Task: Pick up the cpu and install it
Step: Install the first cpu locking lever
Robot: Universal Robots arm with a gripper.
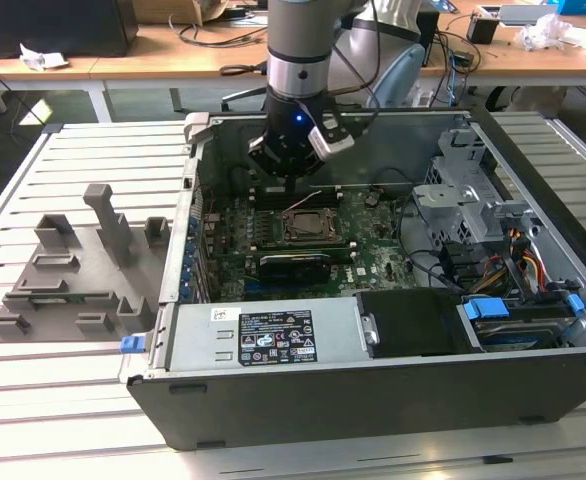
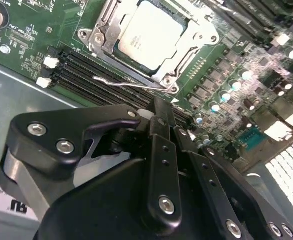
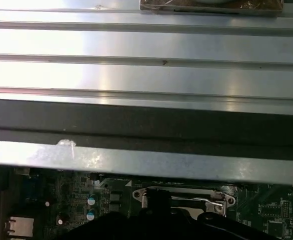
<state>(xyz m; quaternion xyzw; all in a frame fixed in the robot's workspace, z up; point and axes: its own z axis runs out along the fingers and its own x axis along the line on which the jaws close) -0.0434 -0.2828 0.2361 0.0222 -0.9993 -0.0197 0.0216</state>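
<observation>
The cpu [image 2: 149, 36] sits in its socket [image 2: 184, 60] on the board inside the open case [image 1: 533, 200]. My claw [image 2: 161, 117] hangs just above the socket's edge, fingers pinched together, holding nothing. I'd keep clear of the loose wire lever [image 2: 121, 82]. Grey tray [image 1: 73, 270] on the worktop [image 1: 53, 400] looks bare.

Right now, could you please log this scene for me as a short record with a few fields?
cpu: seated in the socket on the motherboard, metal top showing
gripper: above the board beside the socket, fingers together, holding nothing
socket lever: thin wire raised from the socket's corner, free end over the memory slots
case: lying open on the slatted table
grey tray: on the table, at the exterior view's left of the case
</observation>
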